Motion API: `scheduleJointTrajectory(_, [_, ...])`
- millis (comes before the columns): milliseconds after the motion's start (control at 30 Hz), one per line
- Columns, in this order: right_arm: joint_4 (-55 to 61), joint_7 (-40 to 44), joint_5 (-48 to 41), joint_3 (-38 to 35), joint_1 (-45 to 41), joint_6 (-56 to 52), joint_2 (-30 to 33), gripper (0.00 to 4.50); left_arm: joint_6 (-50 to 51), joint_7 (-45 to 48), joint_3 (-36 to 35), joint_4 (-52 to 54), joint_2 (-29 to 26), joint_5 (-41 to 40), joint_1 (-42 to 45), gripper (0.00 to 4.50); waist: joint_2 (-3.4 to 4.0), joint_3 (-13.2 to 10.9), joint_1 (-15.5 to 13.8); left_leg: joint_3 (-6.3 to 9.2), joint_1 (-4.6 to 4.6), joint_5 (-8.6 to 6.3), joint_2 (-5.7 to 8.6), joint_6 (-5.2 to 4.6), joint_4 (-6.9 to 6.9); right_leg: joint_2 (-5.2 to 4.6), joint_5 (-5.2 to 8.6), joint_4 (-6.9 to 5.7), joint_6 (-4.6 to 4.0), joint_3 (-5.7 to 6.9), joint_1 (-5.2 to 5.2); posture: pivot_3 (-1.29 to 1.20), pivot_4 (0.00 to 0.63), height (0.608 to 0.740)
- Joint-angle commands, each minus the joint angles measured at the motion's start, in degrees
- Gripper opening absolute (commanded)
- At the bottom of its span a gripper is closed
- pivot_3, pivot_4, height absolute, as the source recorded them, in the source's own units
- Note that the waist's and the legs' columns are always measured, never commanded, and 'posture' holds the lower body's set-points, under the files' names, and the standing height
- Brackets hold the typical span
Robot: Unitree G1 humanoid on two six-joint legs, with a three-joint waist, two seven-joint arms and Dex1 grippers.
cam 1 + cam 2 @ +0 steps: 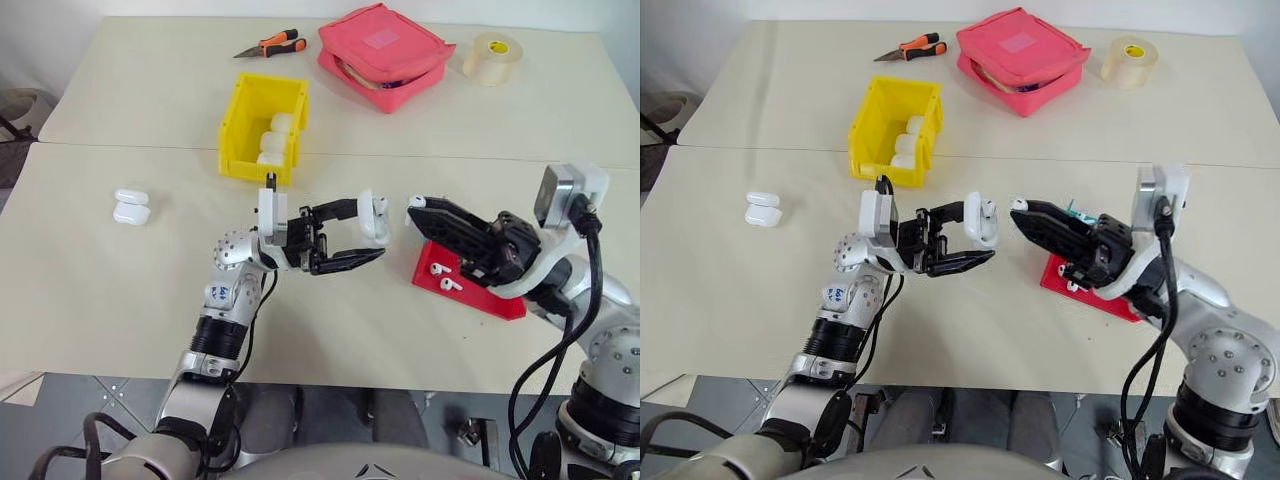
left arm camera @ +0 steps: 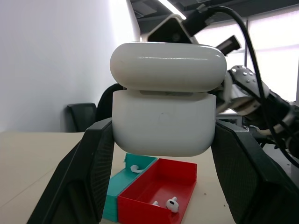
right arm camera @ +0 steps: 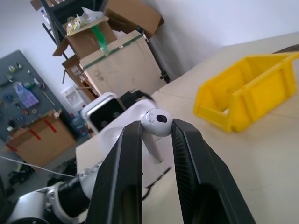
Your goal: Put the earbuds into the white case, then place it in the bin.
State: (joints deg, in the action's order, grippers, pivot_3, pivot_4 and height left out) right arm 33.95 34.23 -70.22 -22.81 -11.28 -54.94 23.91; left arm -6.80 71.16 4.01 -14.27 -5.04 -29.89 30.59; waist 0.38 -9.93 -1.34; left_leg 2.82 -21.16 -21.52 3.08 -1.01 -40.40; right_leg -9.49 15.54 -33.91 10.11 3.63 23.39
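Note:
My left gripper (image 1: 368,234) is shut on the white case (image 1: 374,218), holding it above the table's middle. In the left wrist view the case (image 2: 163,123) sits between both fingers (image 2: 88,177), and its lid stands raised off the body. My right gripper (image 1: 414,207) is just right of the case, pointing at it. It is shut on one earbud (image 3: 156,122), stem down between its fingers (image 3: 128,172). More earbuds (image 1: 450,284) lie in the red tray (image 1: 495,302) under the right arm. The yellow bin (image 1: 240,112) stands behind, with several white cases inside.
One white case lies open at the left of the table. A pink pouch (image 1: 385,52), a tape roll (image 1: 491,56) and orange-handled pliers (image 1: 273,45) lie at the back. A teal tray (image 2: 125,183) adjoins the red tray.

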Motion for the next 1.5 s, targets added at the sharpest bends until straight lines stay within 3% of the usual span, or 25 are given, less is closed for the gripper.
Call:
scheduleJointTrajectory(33, [2.47,-1.70,-2.23,1.51,1.37,3.39,-0.61,0.53,0.00,0.05,-0.30,0.87,0.43,-0.89,0.79,2.76,0.00,0.00,0.02,-0.02,0.00,0.00,0.01,-0.01,0.00,0.00,0.00,-0.01,0.00,-0.01,0.00,0.00,0.150,0.740])
scheduleJointTrajectory(700, [1.94,-2.88,-4.16,7.59,0.67,10.55,1.98,0.53,0.10,0.36,0.22,1.28,1.35,-0.43,0.00,2.76,0.00,0.00,0.03,-0.05,0.02,0.01,0.01,-0.03,0.00,0.00,0.00,-0.01,0.00,-0.04,-0.01,0.00,0.150,0.740])
scheduleJointTrajectory(1500, [-2.07,2.04,5.36,13.66,5.33,16.56,3.15,0.53,-0.86,-0.83,-0.55,1.01,2.41,-0.03,0.24,2.76,0.00,0.00,0.02,-0.07,0.03,0.01,0.00,-0.03,0.00,0.02,0.00,-0.01,0.00,-0.04,-0.01,0.00,0.150,0.740])
